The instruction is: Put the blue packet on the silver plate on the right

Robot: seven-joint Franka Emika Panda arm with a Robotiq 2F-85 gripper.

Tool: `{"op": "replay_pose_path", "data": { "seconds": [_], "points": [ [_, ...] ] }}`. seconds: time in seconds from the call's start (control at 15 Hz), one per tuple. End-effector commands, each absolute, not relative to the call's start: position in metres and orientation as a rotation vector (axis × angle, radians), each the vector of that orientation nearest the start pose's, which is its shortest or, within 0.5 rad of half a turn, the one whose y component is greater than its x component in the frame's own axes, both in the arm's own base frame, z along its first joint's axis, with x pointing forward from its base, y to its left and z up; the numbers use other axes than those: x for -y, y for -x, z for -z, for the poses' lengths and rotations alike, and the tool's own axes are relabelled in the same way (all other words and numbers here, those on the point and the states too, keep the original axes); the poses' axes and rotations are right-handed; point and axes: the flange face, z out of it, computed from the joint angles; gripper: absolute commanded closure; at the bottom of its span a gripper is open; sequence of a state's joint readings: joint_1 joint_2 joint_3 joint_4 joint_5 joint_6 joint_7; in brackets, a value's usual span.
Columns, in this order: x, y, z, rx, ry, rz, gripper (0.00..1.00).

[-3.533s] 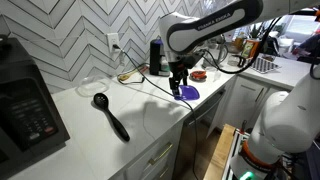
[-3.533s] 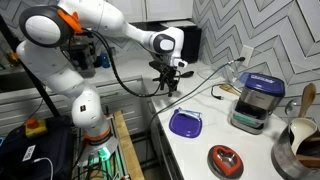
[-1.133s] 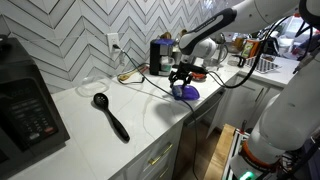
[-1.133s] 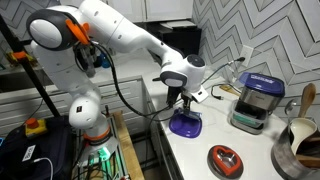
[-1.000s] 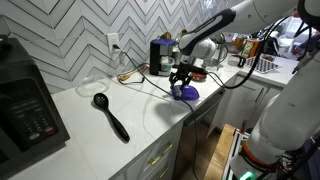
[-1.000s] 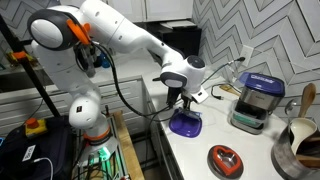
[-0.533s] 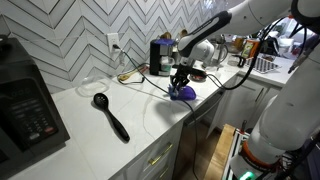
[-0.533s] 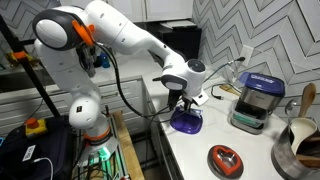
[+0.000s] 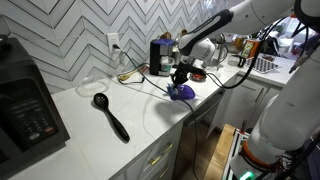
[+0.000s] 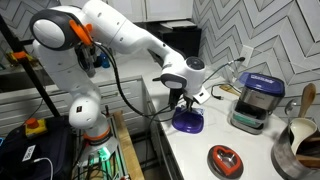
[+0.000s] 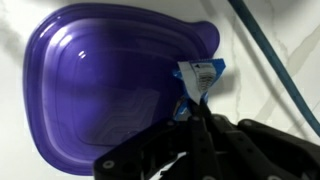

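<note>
The blue packet (image 11: 197, 82) stands on edge at the rim of a purple plate (image 11: 100, 90), its blue-and-white end sticking out past my fingertips. My gripper (image 11: 196, 112) is shut on the blue packet, its black fingers pressed together around the lower part. In both exterior views the gripper (image 9: 180, 87) (image 10: 186, 107) points down at a slight tilt, right over the purple plate (image 9: 187, 94) (image 10: 186, 123) at the counter's front edge. The packet is too small to make out there. I cannot make out the silver plate in any view.
A round red-and-grey thing (image 10: 225, 159) lies on the counter near the purple plate. A black ladle (image 9: 110, 115), a black microwave (image 9: 25, 105) and a grey-blue coffee machine stand on the white counter. A cable (image 11: 275, 60) runs past the packet.
The arm came down onto the purple plate, and over the last second the jaws closed on the blue packet. The arm itself is still moving.
</note>
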State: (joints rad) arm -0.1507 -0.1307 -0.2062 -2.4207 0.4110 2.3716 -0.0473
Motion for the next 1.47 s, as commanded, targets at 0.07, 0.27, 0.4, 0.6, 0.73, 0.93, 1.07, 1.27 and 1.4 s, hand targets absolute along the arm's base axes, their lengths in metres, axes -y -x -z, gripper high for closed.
{"op": "replay_pose_path", "data": {
  "seconds": [0.07, 0.27, 0.4, 0.6, 0.73, 0.93, 1.07, 1.27, 1.4],
  "points": [
    [0.194, -0.419, -0.422, -0.963, 2.683, 0.442, 1.0],
    [0.242, -0.383, -0.456, -1.185, 2.606, 0.529, 1.0],
    [0.242, -0.402, -0.454, -1.146, 2.621, 0.524, 1.0],
    [0.249, -0.393, -0.463, -1.16, 2.61, 0.553, 0.99],
    [0.249, -0.406, -0.453, -1.298, 2.585, 0.583, 1.0],
    [0.287, -0.402, -0.454, -1.503, 2.556, 0.693, 1.0],
    [0.313, -0.391, -0.45, -1.643, 2.541, 0.722, 1.0],
    [0.342, -0.377, -0.451, -1.842, 2.493, 0.8, 1.0],
    [0.359, -0.373, -0.451, -1.946, 2.488, 0.885, 1.0]
  ]
}}
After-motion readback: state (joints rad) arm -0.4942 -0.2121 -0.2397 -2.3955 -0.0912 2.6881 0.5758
